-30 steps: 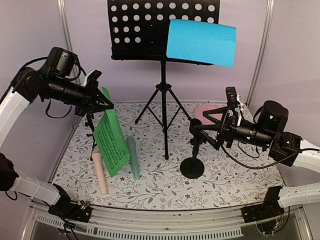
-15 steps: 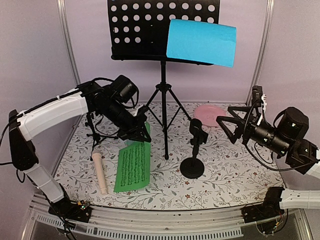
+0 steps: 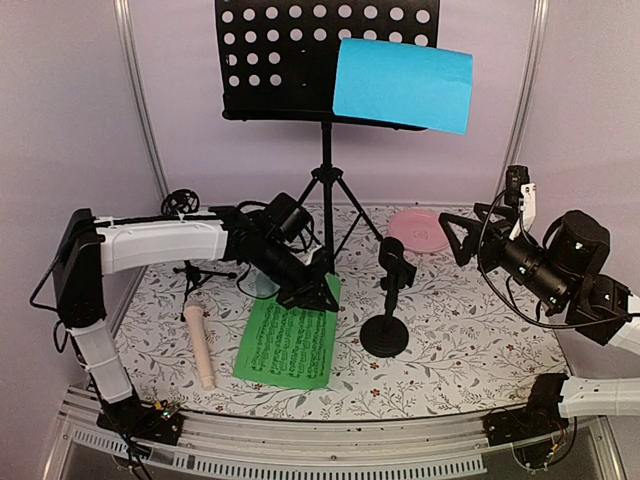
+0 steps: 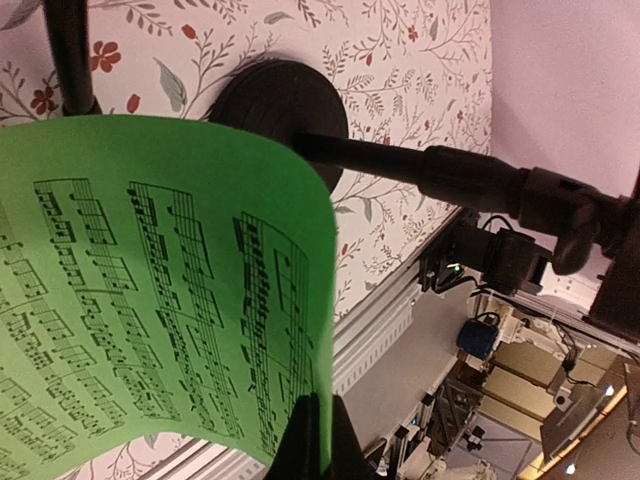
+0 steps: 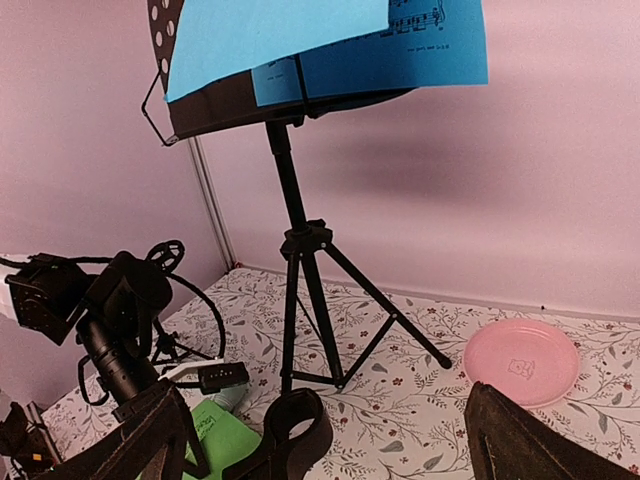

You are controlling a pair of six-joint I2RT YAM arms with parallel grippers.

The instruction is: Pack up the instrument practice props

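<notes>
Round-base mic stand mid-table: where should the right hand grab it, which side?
Take the mic stand by its upright stem, between the round base and clip, coming level from the right with the open right hand. That side is free; the left hand and green sheet crowd the other.

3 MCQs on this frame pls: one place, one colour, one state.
1. The blue music sheet is:
A) on the music rack
B) in a box
C) on a chair
2. The sheet in the left gripper is:
A) white
B) green
C) yellow
3. The right gripper is:
A) open
B) shut
C) out of view

Key:
1A, it rests against the rack's perforated panel.
2B, the green music sheet is pinched at its far edge.
3A, its fingers are spread wide in the right wrist view, with nothing gripped.
</notes>
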